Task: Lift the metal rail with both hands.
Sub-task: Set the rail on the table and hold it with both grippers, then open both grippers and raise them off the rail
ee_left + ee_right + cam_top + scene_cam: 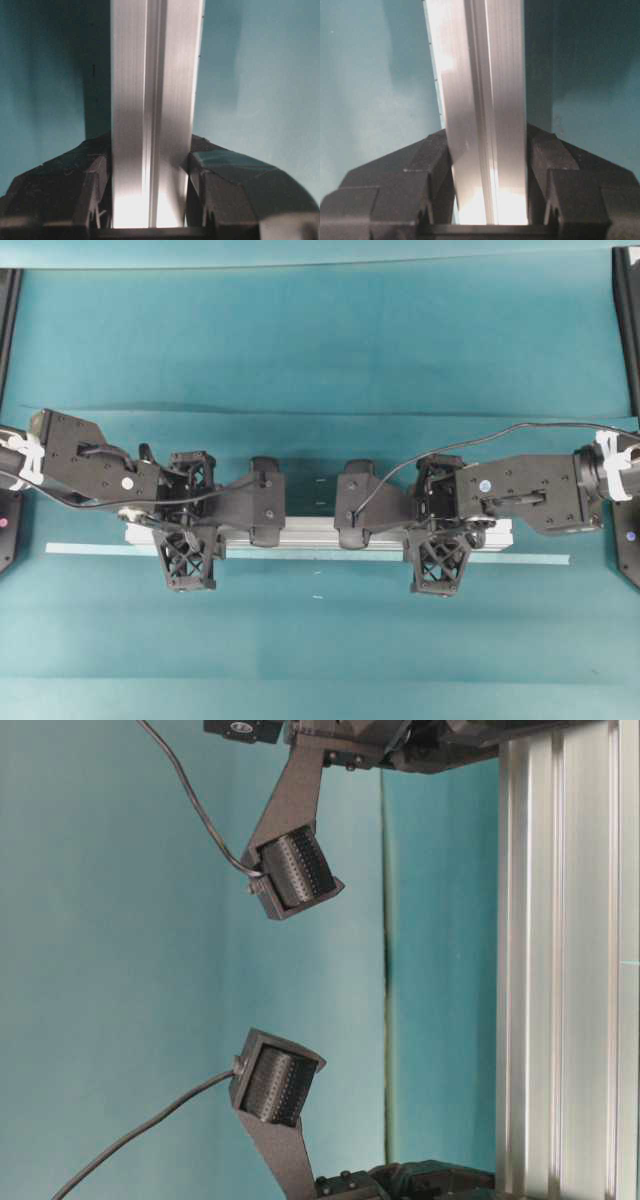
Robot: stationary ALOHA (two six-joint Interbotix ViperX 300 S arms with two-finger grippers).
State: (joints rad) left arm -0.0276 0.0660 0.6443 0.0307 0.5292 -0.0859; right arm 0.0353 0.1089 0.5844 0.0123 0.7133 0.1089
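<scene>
The metal rail (310,532) is a long silver grooved bar that runs left to right across the middle of the teal table. My left gripper (188,530) is shut on it near its left end. My right gripper (440,530) is shut on it near its right end. In the left wrist view the rail (150,100) fills the gap of the gripper (150,195), with both black fingers (85,190) pressed to its sides. The right wrist view shows the same: the rail (482,75) is clamped in the gripper (490,180). A dark shadow lies on the cloth beside the rail in both wrist views. The table-level view shows the rail (565,970) close up.
A thin pale tape strip (100,549) lies on the cloth just in front of the rail and parallel to it. Black frame posts (628,320) stand at the table's left and right edges. The two wrist cameras (292,870) hang above the cloth in the table-level view.
</scene>
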